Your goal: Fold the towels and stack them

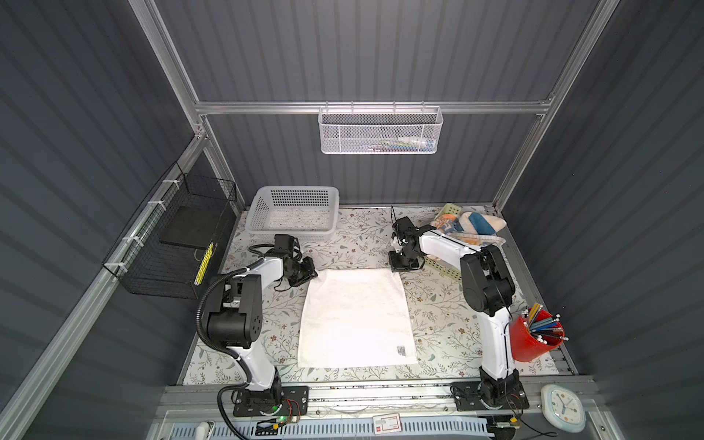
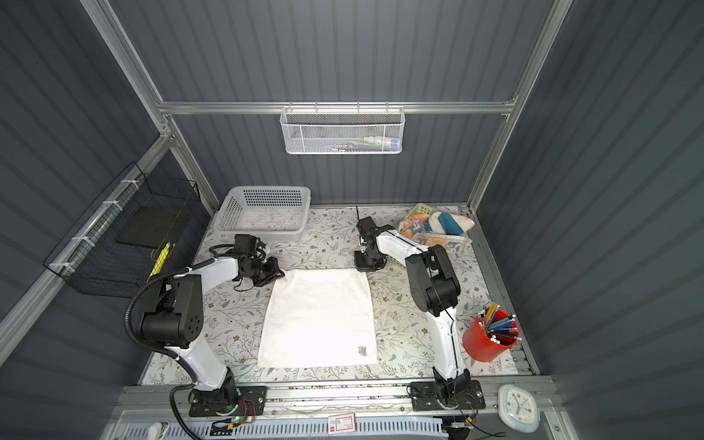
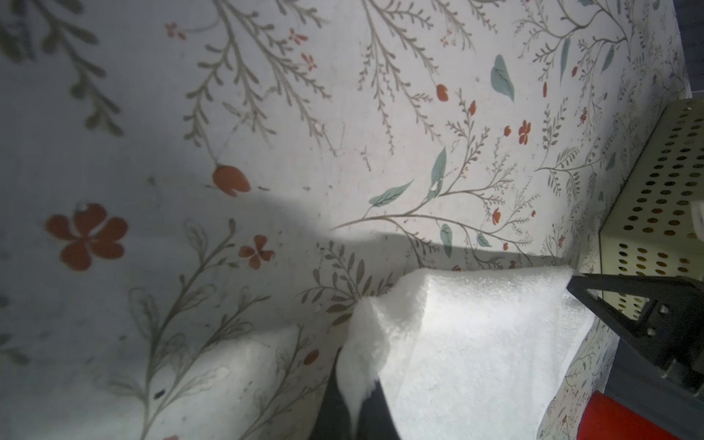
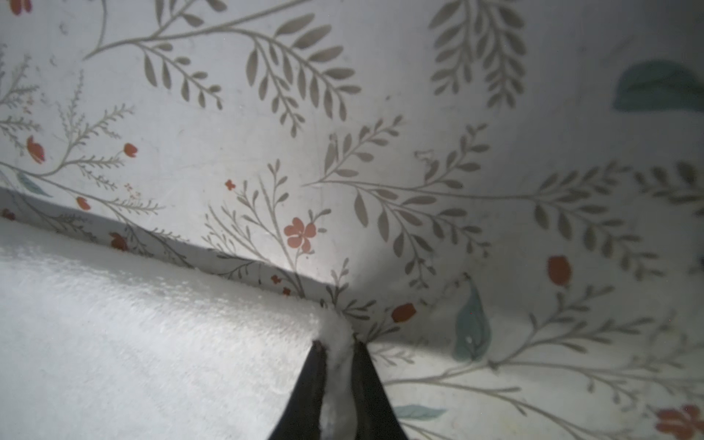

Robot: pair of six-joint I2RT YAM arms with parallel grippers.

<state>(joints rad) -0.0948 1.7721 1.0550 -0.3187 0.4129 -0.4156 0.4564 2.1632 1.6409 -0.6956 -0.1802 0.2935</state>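
Terry cloth of this kind is judged light, soft and limp: it will sag wherever it is not held, and it is best taken by its corners so that an edge can be carried over evenly. At the left, the far left corner of the white towel (image 1: 356, 318) is pinched in the left gripper (image 3: 354, 381), whose jaws are closed on a bunched tuft of cloth raised slightly off the flower-patterned table covering (image 3: 266, 114). The towel itself is spread flat in the middle of the table, between the two arms. Its far right corner is nipped in the right gripper (image 4: 337, 344), the jaws drawn nearly together with cloth between them. At the far right, the coloured towels (image 1: 470, 224) are heaped in a pale green basket (image 1: 452, 210), held by neither gripper.
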